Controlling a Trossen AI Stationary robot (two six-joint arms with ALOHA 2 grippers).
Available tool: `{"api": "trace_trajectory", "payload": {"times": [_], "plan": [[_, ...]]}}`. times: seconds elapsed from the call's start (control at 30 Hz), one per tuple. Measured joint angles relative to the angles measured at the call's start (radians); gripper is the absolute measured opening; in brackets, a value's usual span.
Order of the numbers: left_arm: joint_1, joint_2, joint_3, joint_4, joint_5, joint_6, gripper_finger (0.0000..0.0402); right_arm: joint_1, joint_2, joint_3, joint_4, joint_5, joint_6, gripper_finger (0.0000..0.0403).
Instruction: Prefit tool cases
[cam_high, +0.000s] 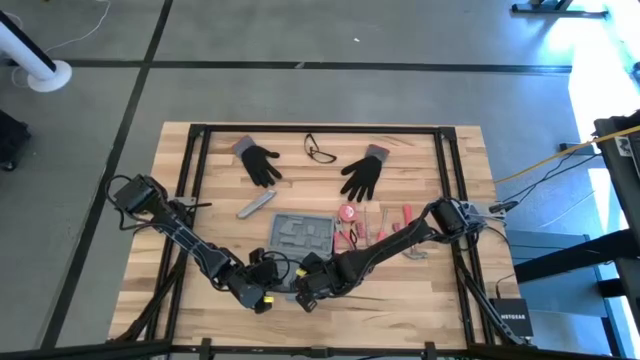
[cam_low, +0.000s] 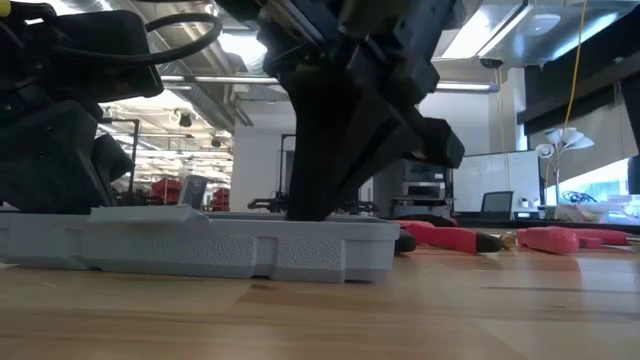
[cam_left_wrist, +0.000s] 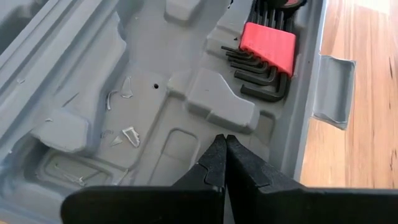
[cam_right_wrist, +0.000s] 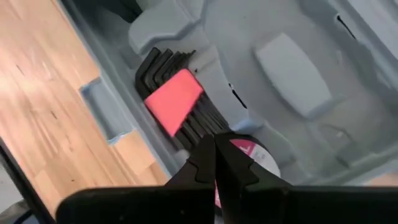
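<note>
Tool case (cam_high: 300, 236) lies open, centre of the high view, on the bench (cam_high: 450, 290). Left end effector (cam_left_wrist: 222, 144) and right end effector (cam_right_wrist: 214, 144) both clenched, grasping nothing, poised over its lower edge, probably staged to seat tools. Hex key set (cam_left_wrist: 264, 53) already sits in its recess.

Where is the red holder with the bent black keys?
The red holder sits inside the grey case, in a corner pocket by the side latch, seen in both wrist views.
</note>
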Motion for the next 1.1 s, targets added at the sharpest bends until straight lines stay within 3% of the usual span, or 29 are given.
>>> {"api": "trace_trajectory", "payload": {"times": [0.3,0.73,0.93,1.1], "plan": [[0.000,0.000,0.000,0.003,-0.004,-0.018,0.0000,-0.003,0.001,0.000,0.004,-0.001,0.003,0.0000],[-0.002,0.001,-0.001,0.024,-0.022,-0.018,0.0000,-0.051,-0.001,-0.002,0.164,-0.001,0.022,0.0000],[-0.001,0.001,0.000,0.023,-0.027,-0.017,0.0000,-0.054,-0.054,-0.002,-0.046,0.017,-0.109,0.0000],[-0.001,0.001,0.000,0.020,-0.038,-0.017,0.0000,-0.047,-0.055,-0.002,-0.086,-0.146,-0.375,0.0000]]}}
